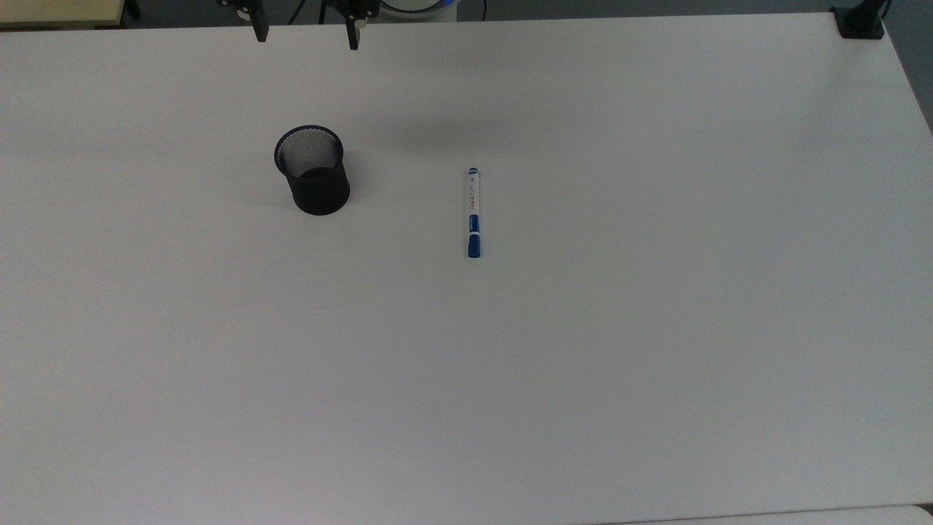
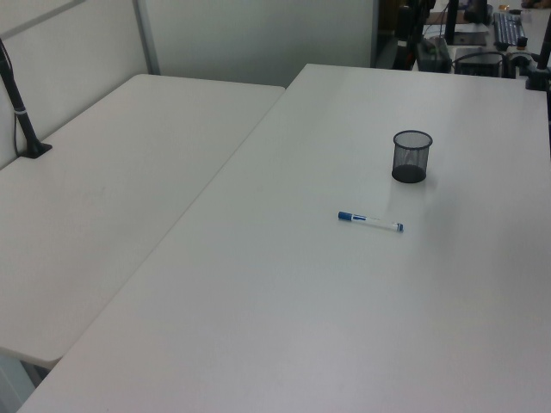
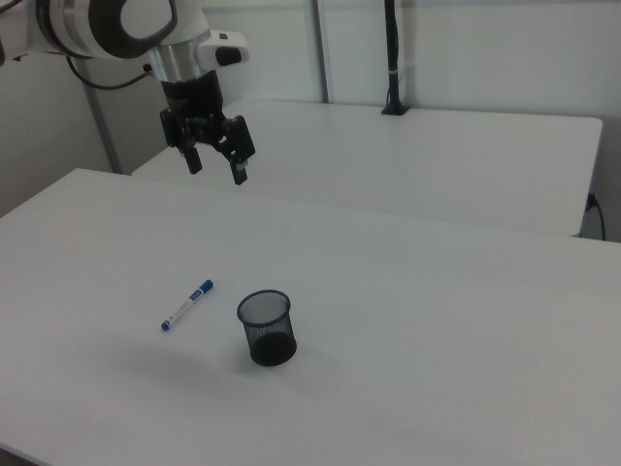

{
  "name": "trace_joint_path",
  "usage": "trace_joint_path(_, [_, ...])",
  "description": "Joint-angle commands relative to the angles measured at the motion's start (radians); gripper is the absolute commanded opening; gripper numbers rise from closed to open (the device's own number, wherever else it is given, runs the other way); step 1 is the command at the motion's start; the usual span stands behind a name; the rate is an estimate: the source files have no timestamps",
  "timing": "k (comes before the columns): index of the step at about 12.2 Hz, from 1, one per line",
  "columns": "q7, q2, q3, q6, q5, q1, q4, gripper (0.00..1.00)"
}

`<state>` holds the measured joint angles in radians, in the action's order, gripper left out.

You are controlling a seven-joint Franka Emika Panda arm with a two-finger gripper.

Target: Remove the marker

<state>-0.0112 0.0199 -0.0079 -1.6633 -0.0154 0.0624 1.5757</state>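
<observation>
In the top view, start at the left: your gripper point(image 1: 304, 33) shows as two dark fingertips point(image 1: 258, 30) poking in at the upper edge, spread wide apart with nothing between them. They hang above the far rim of the white table point(image 1: 656, 364) and touch nothing. Down from them, at about 6 o'clock, the black mesh cup point(image 1: 313, 170) stands upright on the table with its mouth open. To the cup's 3 o'clock, well apart from it, you find the marker point(image 1: 473, 212) lying flat on the bare tabletop. Its long axis runs 12 to 6 in the top view, with the blue cap at the 6 o'clock end and the small blue end at 12 o'clock.

In the left view the marker point(image 2: 370, 222) lies nearly across, cap toward 9 o'clock and thin end toward 3, and the mesh cup point(image 2: 411, 156) stands at about its 1 o'clock.

In the right view your gripper point(image 3: 215, 165) hangs high at the left on the white and black arm point(image 3: 116, 24), fingers pointing down and parted, gripping nothing. The marker point(image 3: 187, 305) lies on the table at roughly the gripper's 6 o'clock, slanted from 7 to 1 with the cap at the 1 o'clock end. The cup point(image 3: 266, 327) stands just toward the marker's 4 o'clock, not touching it.
</observation>
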Motion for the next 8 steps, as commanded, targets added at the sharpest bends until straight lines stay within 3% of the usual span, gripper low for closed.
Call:
trace_joint_path(1, [-0.013,-0.032,-0.004,-0.026,0.009,-0.001,0.024,1.0])
trace_joint_path(8, [-0.01,-0.037,-0.006,-0.024,0.009,-0.001,0.026,1.0])
